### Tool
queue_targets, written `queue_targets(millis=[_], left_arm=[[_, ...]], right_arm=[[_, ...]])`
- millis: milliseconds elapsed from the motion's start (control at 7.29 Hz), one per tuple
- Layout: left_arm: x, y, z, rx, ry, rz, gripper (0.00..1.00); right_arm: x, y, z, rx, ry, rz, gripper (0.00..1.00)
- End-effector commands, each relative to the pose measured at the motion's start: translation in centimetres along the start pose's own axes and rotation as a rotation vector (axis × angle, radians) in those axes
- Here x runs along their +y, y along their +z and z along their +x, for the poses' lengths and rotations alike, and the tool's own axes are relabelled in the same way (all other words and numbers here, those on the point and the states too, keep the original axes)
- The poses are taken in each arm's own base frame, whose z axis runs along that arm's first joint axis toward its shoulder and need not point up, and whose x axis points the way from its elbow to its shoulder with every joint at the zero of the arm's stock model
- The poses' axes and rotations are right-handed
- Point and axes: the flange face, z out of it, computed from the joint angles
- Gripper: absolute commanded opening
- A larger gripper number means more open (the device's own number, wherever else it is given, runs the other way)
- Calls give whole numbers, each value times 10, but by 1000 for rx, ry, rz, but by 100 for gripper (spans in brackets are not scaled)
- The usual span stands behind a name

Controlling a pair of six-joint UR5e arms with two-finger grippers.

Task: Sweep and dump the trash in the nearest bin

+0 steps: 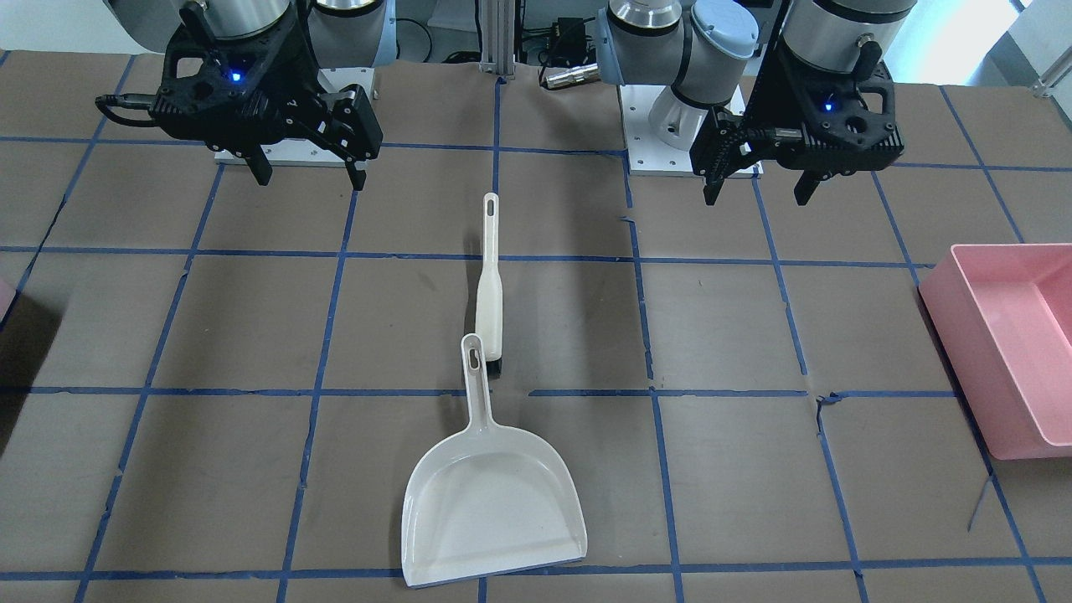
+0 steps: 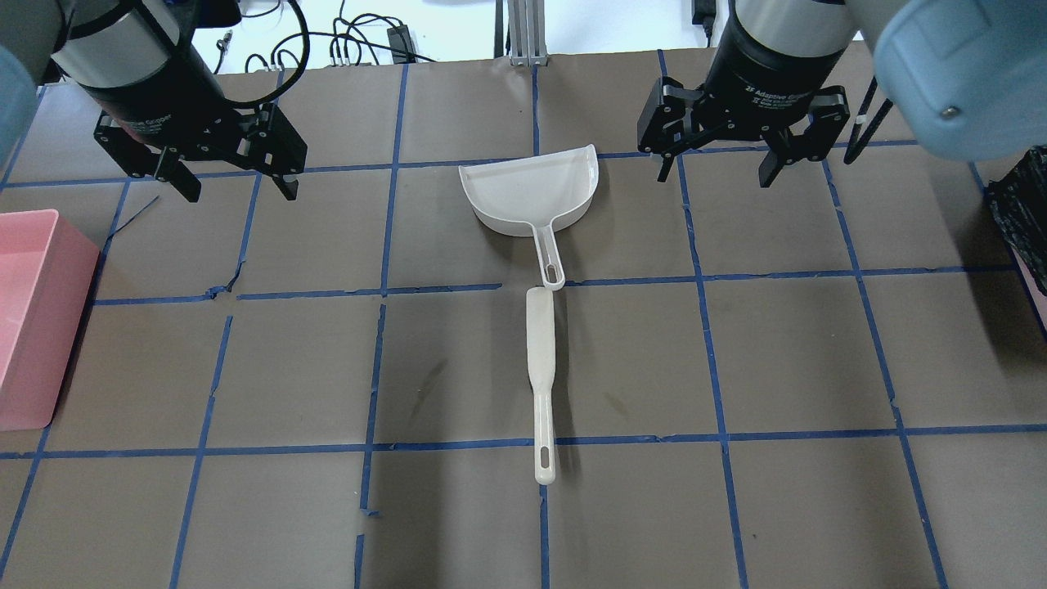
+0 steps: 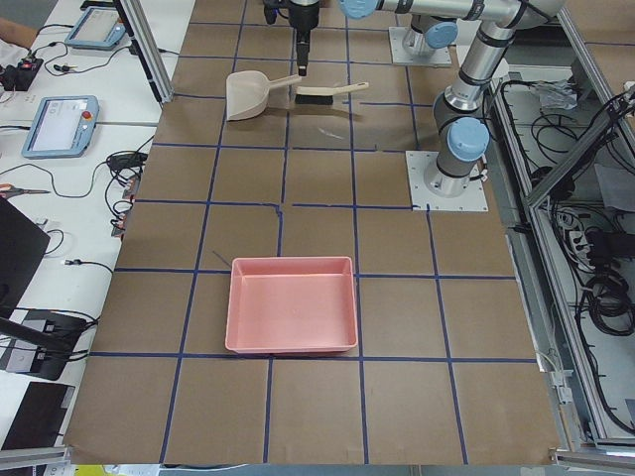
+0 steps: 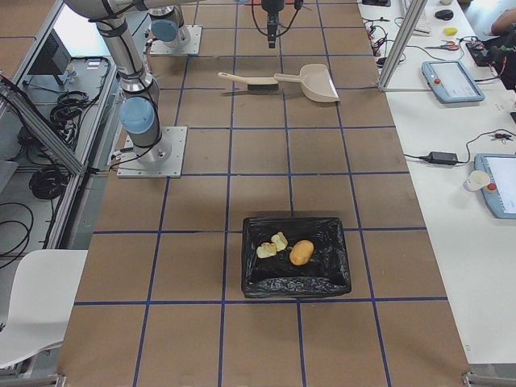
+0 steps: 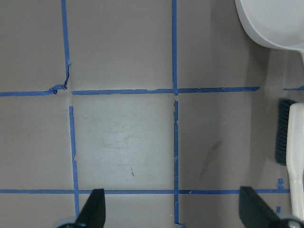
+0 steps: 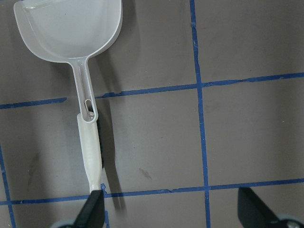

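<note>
The trash shows only in the exterior right view: a tan potato-like lump [image 4: 301, 252] and two bread chunks [image 4: 272, 245] lie inside a bin lined with a black bag [image 4: 296, 274]. A pink sliver of that bin [image 1: 4, 295] shows at the front view's left edge. A white dustpan [image 2: 532, 192] and a white brush [image 2: 541, 360] lie end to end at the table's middle, held by nothing. My left gripper [image 2: 241, 195] and right gripper [image 2: 713, 178] hover open and empty on either side of the dustpan.
A large pink rectangular tub [image 2: 33, 319] stands at the table's end on my left, at the right in the front view [image 1: 1005, 335]. The arm bases [image 1: 670, 126] sit at the robot's side of the table. Blue tape lines grid the brown surface.
</note>
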Motion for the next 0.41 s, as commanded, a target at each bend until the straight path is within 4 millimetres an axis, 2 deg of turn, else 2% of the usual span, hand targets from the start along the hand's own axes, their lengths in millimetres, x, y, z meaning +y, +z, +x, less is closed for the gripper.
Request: queue_targets(millis=[0,274], left_arm=[[0,0,0,-3,3,0,100],[0,1,-1,-8,4,-14,100]], right_arm=[[2,0,0,2,-1,-7,100],[0,0,3,3,6,-8,100]])
